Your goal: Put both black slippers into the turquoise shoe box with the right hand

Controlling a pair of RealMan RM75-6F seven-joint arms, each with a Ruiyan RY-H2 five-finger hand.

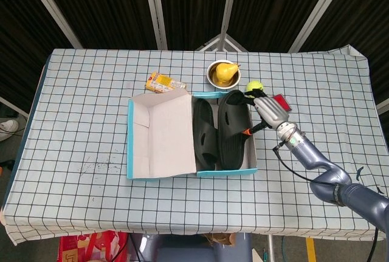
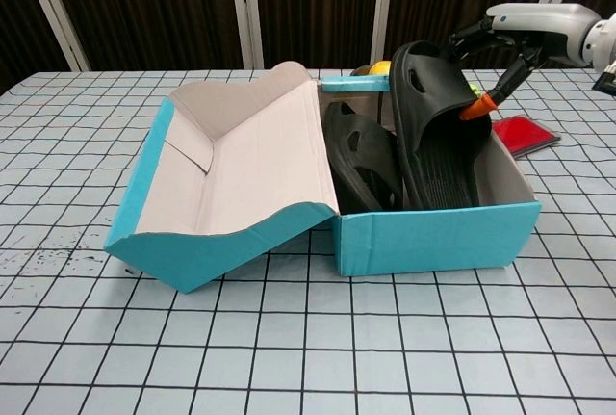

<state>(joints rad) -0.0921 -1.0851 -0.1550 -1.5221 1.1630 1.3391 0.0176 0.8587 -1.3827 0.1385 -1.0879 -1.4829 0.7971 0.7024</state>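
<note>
Rubber slipper [image 2: 431, 136], light and flexible: your right hand [image 1: 266, 107] pinches its toe end at frame centre-right; expect it to flop into the turquoise shoe box [image 2: 433, 236].

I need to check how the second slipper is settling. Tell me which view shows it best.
The chest view: the black rubber slipper held by the right hand leans tilted, heel end down inside the turquoise cardboard shoe box. The head view shows that slipper only from above, beside the other black slipper, hiding its tilt.
</note>
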